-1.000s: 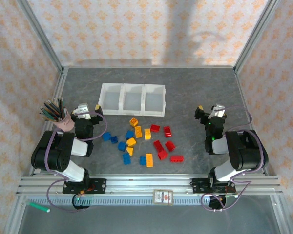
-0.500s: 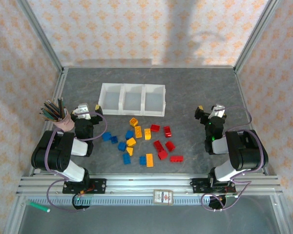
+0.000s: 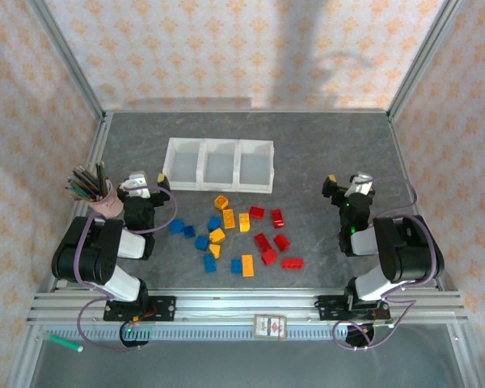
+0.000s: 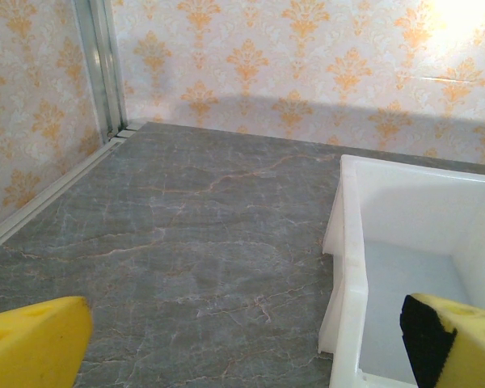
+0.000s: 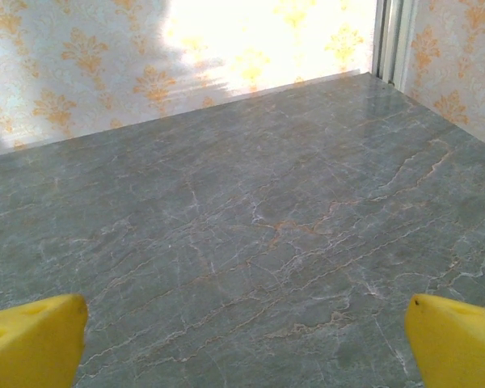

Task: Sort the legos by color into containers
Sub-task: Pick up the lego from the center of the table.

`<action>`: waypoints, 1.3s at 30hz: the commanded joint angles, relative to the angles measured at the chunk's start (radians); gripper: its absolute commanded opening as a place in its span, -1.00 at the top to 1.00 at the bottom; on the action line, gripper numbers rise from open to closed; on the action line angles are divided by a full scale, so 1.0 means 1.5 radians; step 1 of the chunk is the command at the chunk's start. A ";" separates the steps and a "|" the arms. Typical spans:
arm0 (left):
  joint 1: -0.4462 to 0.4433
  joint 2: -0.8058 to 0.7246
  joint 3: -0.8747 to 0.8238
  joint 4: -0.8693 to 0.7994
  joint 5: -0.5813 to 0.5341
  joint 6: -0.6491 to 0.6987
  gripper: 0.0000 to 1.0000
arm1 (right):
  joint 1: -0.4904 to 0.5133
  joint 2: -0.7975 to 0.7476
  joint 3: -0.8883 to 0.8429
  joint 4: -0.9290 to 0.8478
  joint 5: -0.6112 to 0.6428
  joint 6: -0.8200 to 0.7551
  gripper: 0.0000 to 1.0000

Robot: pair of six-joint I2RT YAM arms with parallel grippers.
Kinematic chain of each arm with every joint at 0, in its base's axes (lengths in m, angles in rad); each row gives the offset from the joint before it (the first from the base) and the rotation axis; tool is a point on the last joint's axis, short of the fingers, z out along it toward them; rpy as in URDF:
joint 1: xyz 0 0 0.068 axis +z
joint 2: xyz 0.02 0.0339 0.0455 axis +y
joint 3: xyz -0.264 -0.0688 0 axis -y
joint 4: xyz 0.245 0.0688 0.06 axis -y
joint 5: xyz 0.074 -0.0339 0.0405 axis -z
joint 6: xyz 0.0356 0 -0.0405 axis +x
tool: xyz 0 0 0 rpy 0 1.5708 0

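Top external, table [image 3: 323, 145]: gray marbled surface, walled with patterned panels, with an aluminum rail along the near edge.
Arms: both are folded low near their bases, the left arm [image 3: 97, 255] on the left side and the right arm [image 3: 400, 259] on the right side.
Containers [image 3: 236, 166]: three joined white bins in one row at the far middle of the table. The left wrist view has the end bin's wall [image 4: 343, 242] just ahead on the right.
Pink cup [image 3: 107, 205]: stands upright beside the left arm and holds pencils [image 3: 87, 179].
Left gripper [image 3: 143, 180]: jaws spread wide with nothing between them, and the yellow fingertips [image 4: 32, 343] sit at the frame's lower corners.
Right gripper [image 3: 347, 179]: jaws likewise wide apart and holding nothing, above bare table, with a yellow fingertip [image 5: 457, 339] at each lower corner.
Legos [image 3: 217, 235]: scattered on the table between the arms, nearer than the containers. Blue bricks [image 3: 202, 242] lie mostly left, yellow-orange bricks [image 3: 245, 222] in the middle and red bricks [image 3: 266, 242] to the right.
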 commanded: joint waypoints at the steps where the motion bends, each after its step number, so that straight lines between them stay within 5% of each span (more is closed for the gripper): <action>1: 0.002 -0.034 0.000 0.007 0.012 0.002 -0.99 | -0.005 -0.033 0.001 0.018 -0.013 -0.014 -1.00; 8: 0.002 -0.176 0.001 -0.123 0.017 -0.009 -0.99 | -0.005 -0.190 0.018 -0.125 0.015 0.004 -1.00; 13: 0.003 -0.260 0.031 -0.224 0.033 -0.101 -0.99 | -0.005 -0.269 0.090 -0.262 -0.033 0.047 -1.00; 18: 0.004 -0.318 0.048 -0.281 0.039 -0.241 -0.99 | -0.005 -0.327 0.138 -0.432 0.009 0.240 -1.00; 23: 0.007 -0.350 0.025 -0.284 0.068 -0.342 -0.99 | -0.005 -0.334 0.153 -0.511 -0.076 0.308 -1.00; 32: 0.001 -0.436 0.077 -0.543 0.194 -0.360 -0.98 | 0.056 -0.283 0.233 -0.658 -0.143 0.290 -0.99; 39: -0.088 -0.518 0.083 -0.699 0.179 -0.358 -0.98 | 0.150 -0.248 0.254 -0.711 -0.157 0.272 -0.99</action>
